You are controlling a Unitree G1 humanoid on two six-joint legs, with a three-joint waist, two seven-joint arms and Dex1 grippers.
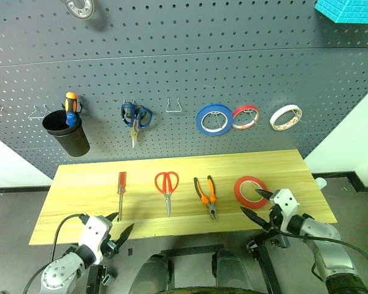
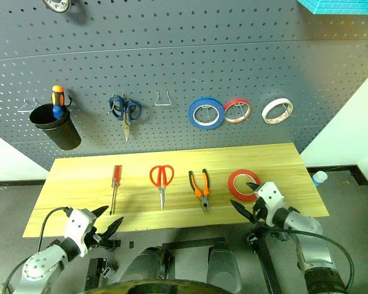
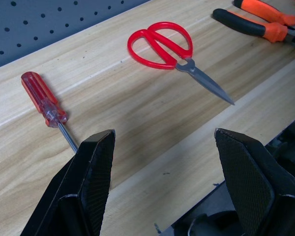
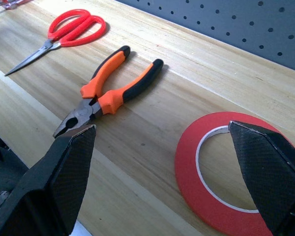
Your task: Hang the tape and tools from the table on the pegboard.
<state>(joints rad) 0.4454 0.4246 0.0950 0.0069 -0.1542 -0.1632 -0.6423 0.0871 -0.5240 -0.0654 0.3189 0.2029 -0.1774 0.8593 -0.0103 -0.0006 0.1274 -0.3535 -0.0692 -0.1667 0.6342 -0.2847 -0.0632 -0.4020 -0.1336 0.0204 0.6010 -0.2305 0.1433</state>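
- The screwdriver (image 3: 44, 101) has its tip hidden behind the left gripper's finger (image 3: 91, 182) in the left wrist view.
- The teal block (image 1: 348, 9) at the far right is cut off by the picture's edge.

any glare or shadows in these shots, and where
Left eye view: soft shadows under the tape rolls hung on the pegboard, none harsh on the table. Left wrist view: glare on the screwdriver handle. Right wrist view: the pliers cast a soft shadow.

Tape (image 1: 251, 191), tools (image 1: 167, 187) flat on table (image 1: 86, 184)
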